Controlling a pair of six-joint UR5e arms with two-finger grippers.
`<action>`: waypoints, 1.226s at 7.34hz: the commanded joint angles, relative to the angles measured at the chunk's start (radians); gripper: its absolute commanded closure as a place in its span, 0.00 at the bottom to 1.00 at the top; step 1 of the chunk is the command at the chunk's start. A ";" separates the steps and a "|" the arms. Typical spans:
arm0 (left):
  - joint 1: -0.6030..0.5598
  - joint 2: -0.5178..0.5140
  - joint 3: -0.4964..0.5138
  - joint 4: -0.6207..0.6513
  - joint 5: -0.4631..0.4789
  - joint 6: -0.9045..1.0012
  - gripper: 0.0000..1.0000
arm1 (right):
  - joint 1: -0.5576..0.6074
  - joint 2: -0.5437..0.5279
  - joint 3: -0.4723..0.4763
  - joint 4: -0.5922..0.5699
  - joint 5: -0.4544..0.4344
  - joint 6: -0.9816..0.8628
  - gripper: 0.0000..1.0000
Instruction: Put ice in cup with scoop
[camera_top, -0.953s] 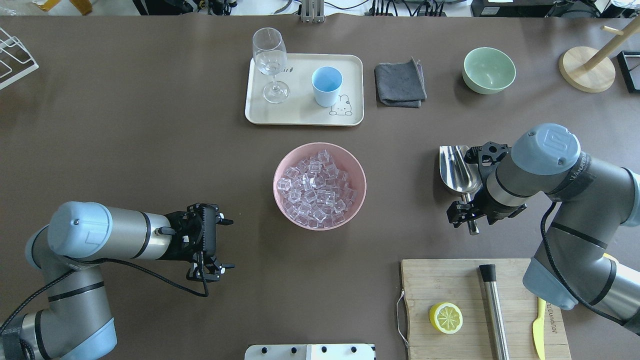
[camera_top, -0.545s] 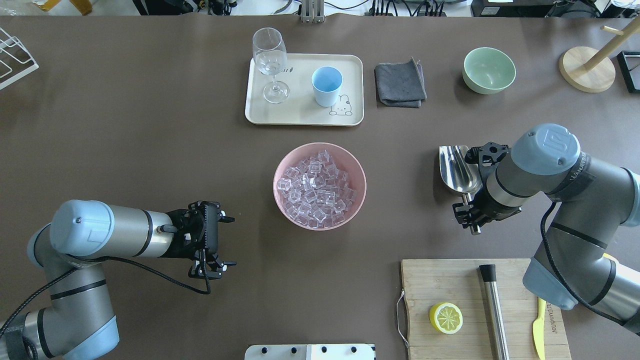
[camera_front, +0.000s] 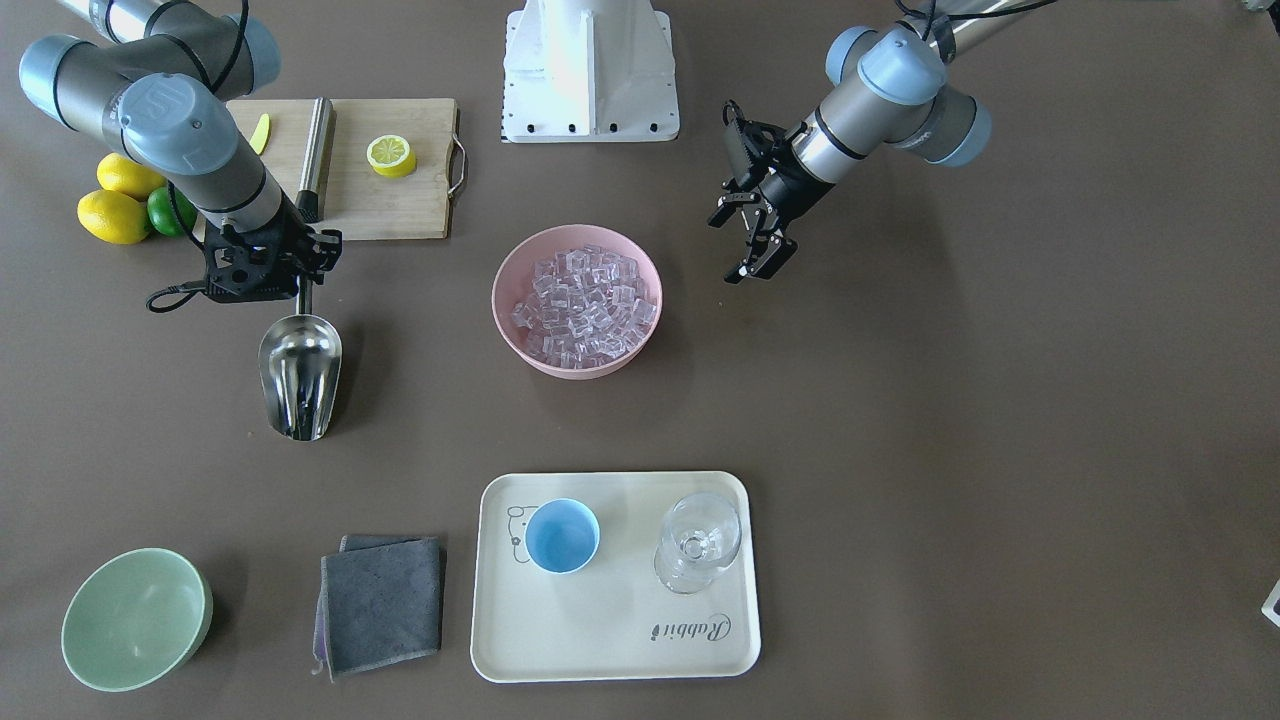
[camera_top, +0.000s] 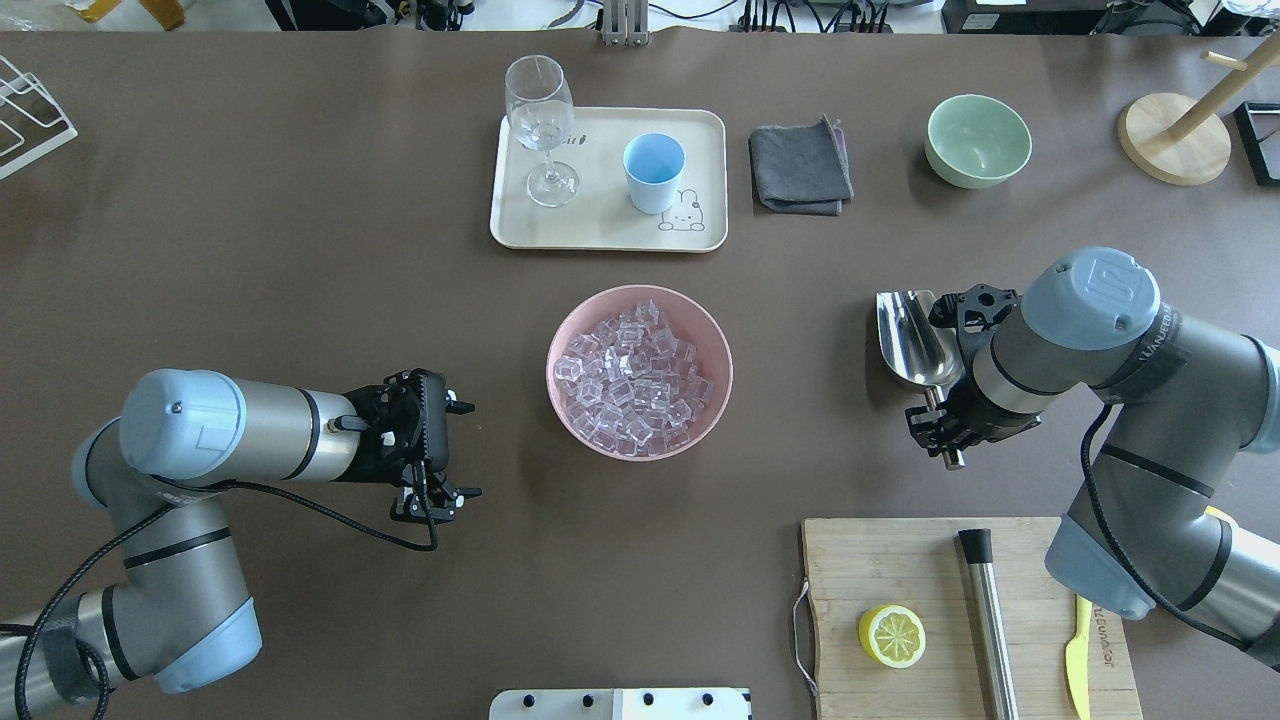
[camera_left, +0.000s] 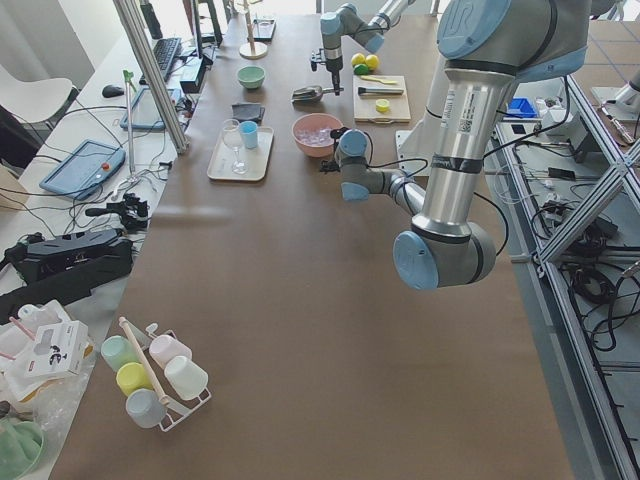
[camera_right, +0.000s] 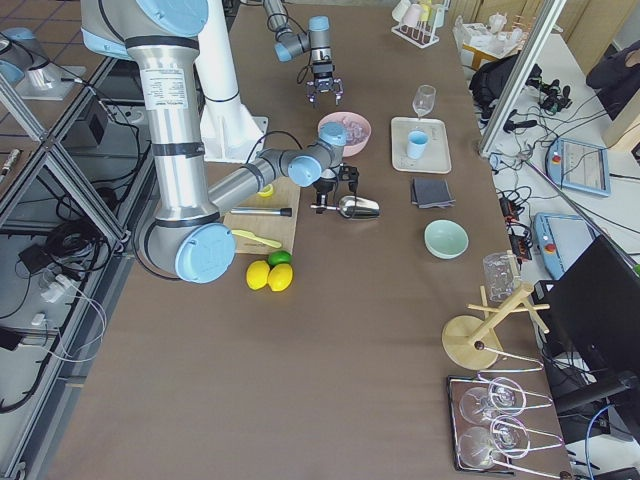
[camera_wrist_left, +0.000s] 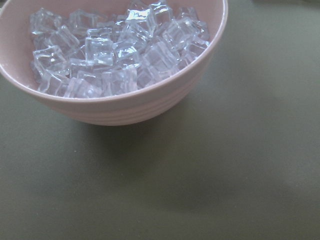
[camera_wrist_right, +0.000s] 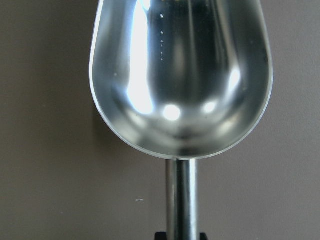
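The ice fills a pink bowl at the table's middle; it also shows in the left wrist view and the front view. The light-blue cup stands empty on a cream tray. My right gripper is shut on the handle of the steel scoop, right of the bowl; its trough is empty. I cannot tell if the scoop touches the table. My left gripper is open and empty, left of the bowl.
A wine glass stands on the tray beside the cup. A grey cloth and a green bowl lie at the back right. A cutting board with a lemon half and a steel cylinder is at the front right.
My right gripper has closed on the scoop's handle. My left arm has moved forward, closer to the pink bowl, still open.
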 joint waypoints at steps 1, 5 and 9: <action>-0.001 -0.056 0.048 0.004 0.010 0.000 0.02 | 0.000 0.001 0.018 -0.003 0.003 -0.011 1.00; -0.004 -0.082 0.048 0.038 0.021 0.000 0.02 | 0.121 0.013 0.163 -0.124 -0.040 -0.111 1.00; -0.001 -0.087 0.057 -0.002 0.023 0.001 0.02 | 0.290 0.030 0.174 -0.233 0.006 -0.626 1.00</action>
